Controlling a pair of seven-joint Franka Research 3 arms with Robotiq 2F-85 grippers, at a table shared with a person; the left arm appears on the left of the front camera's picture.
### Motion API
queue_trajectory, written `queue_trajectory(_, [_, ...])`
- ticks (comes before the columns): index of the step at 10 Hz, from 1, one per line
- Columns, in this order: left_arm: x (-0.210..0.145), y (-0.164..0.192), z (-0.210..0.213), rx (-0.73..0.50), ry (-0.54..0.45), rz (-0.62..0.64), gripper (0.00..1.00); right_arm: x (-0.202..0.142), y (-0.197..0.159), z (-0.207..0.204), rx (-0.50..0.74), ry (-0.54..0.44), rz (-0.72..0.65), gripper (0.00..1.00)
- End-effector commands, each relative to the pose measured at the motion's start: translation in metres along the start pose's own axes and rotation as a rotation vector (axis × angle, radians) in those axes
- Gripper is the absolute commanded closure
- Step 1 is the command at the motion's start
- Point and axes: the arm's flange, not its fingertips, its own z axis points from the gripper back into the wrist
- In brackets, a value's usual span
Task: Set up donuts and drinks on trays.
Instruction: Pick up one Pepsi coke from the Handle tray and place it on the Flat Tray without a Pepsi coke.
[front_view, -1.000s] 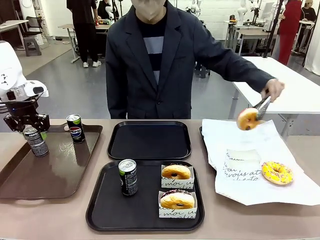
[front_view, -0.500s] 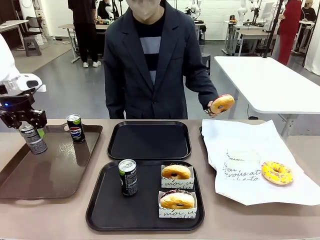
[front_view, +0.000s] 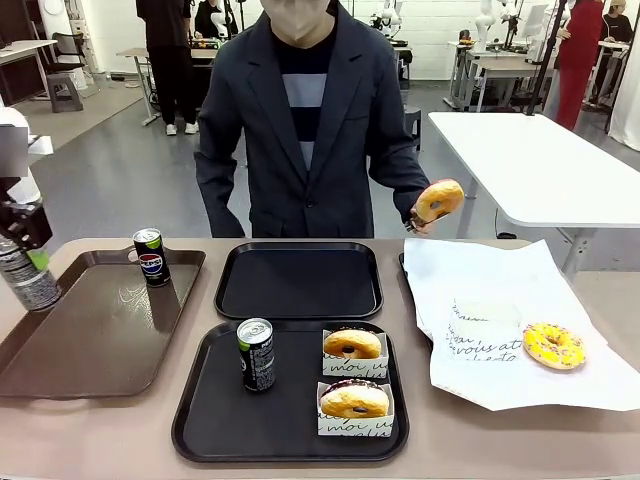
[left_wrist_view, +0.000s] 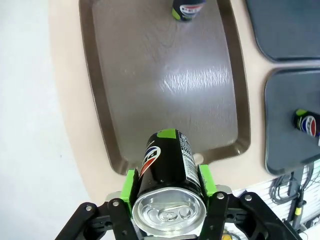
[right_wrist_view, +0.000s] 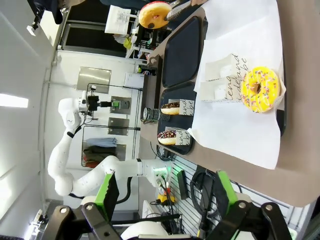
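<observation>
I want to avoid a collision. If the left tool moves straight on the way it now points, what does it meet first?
Probably the brown tray, near its rim; the held can would touch it first. Depth is unclear.

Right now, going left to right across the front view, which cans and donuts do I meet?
The soda can in the left claw → Pepsi can → green-accented can → two sleeved donuts → donut the person holds up → yellow-sprinkled donut.

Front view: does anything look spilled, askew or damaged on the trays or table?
Nothing stands out. The green-accented can and sleeved donuts sit neatly on the near black tray; the Pepsi can stands upright on the brown tray; the left gripper holds the lifted can squarely between its pads.
</observation>
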Motion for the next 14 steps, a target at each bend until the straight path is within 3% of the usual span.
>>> queue_trajectory(1, [-0.004,0.014,-0.005,-0.027,0.001,0.024,1.0,0.002,-0.001,0.001,0.023,-0.013,0.019,0.0])
queue_trajectory(4, [0.0,0.0,0.0,0.0,0.0,0.0,1.0,0.002,-0.001,0.001,0.023,-0.013,0.019,0.0])
queue_trajectory(5, [-0.006,0.003,-0.001,-0.007,0.01,0.008,0.41,0.002,-0.001,0.001,0.023,-0.013,0.019,0.0])
queue_trajectory(7, [-0.003,-0.019,0.007,0.007,-0.041,-0.025,0.41,0.002,-0.001,0.001,0.023,-0.013,0.019,0.0])
queue_trajectory(10, [0.041,-0.063,0.023,0.0,0.004,-0.03,0.41,0.002,-0.001,0.001,0.023,-0.013,0.019,0.0])
queue_trajectory(14, [0.077,-0.141,0.0,-0.02,-0.017,-0.157,0.41,0.002,-0.001,0.001,0.023,-0.013,0.019,0.0])
